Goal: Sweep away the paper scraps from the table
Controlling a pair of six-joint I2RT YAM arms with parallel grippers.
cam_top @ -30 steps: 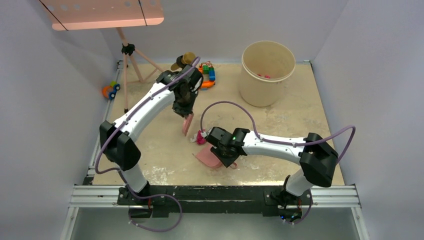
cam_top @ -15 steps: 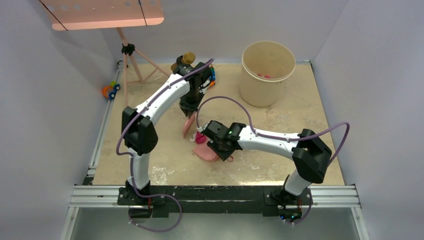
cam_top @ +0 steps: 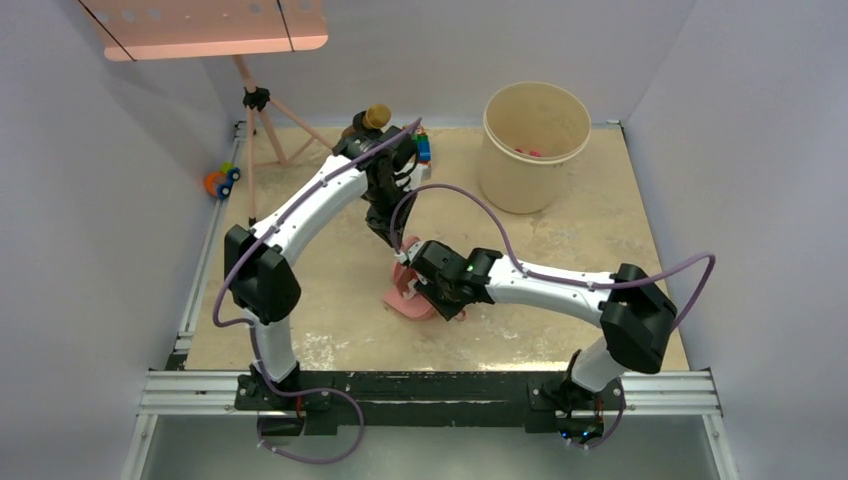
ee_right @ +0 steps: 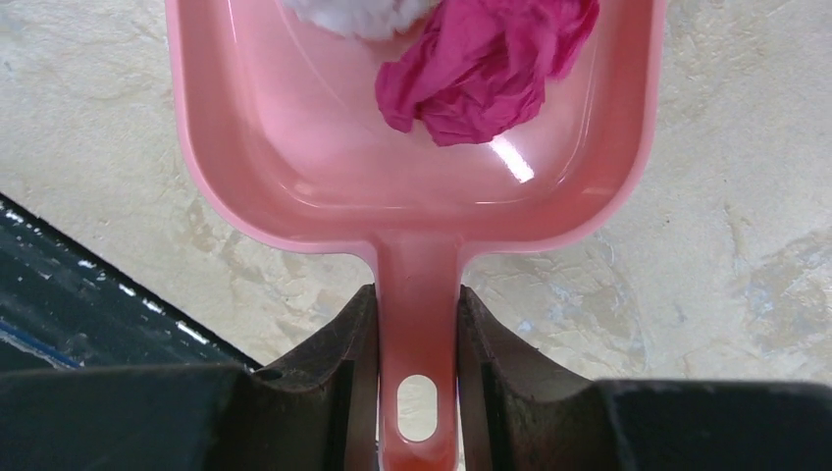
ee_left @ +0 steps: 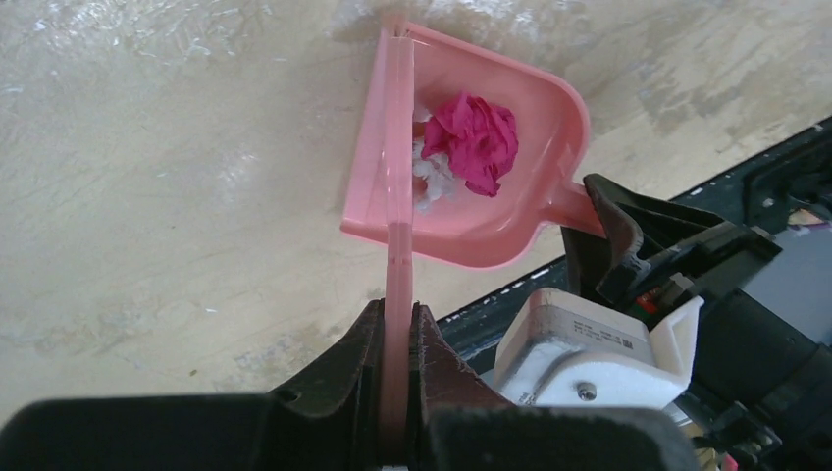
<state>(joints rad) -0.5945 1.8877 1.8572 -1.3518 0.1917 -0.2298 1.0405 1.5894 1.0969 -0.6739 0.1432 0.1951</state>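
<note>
The right wrist view shows the right claw clamped on the handle of the pink dustpan. The paper scraps lie in the pan just ahead of it: a magenta wad and a white scrap. The left wrist view adds the left claw, clamped on a thin pink brush whose far end meets the pan's open lip. The top view shows bare tabletop to the left of both claws. It also shows a beige bucket well beyond the right claw, near the far edge, with pink bits inside.
</note>
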